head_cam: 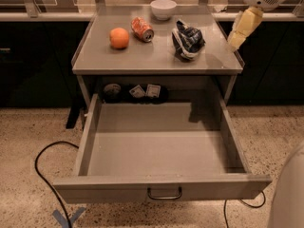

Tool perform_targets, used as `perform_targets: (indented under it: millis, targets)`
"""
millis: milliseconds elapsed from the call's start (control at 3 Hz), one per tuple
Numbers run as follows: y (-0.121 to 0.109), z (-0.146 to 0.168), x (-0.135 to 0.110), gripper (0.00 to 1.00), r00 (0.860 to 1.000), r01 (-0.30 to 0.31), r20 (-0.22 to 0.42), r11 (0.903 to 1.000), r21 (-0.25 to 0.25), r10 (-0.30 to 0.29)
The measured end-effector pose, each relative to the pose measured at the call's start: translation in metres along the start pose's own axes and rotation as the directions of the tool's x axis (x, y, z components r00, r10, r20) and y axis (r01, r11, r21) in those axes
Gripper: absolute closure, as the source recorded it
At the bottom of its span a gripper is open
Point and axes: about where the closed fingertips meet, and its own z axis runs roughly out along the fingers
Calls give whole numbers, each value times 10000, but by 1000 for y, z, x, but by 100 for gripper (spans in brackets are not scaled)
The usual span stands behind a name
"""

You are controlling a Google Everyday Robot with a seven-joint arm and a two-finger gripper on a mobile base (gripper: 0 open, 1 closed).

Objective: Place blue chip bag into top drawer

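Note:
The blue chip bag (188, 40), crumpled navy foil with white patches, lies on the right part of the grey cabinet top (142, 56). The top drawer (156, 146) is pulled wide open below it, with nothing in it; its dark pull handle (164, 194) is on the front panel. My gripper (237, 36), with pale yellow fingers pointing down, hangs at the cabinet's right edge, just right of the bag and apart from it.
An orange (119, 37), an orange-red soda can (142, 28) on its side and a white bowl (163, 8) also sit on the top. Small items lie in the recess behind the drawer (137, 92). A black cable (45, 175) loops on the floor at left.

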Motion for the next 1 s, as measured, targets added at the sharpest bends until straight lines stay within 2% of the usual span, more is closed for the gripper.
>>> perform_targets:
  millis: [333, 667, 1000]
  targets:
    - [-16, 32, -25, 0, 9976, 500, 488, 9987, -13, -499]
    - [-30, 68, -59, 0, 9864, 1277, 1049, 9918, -73, -1263]
    - [-35, 108, -84, 0, 9745, 1794, 1421, 9833, -294, -1736]
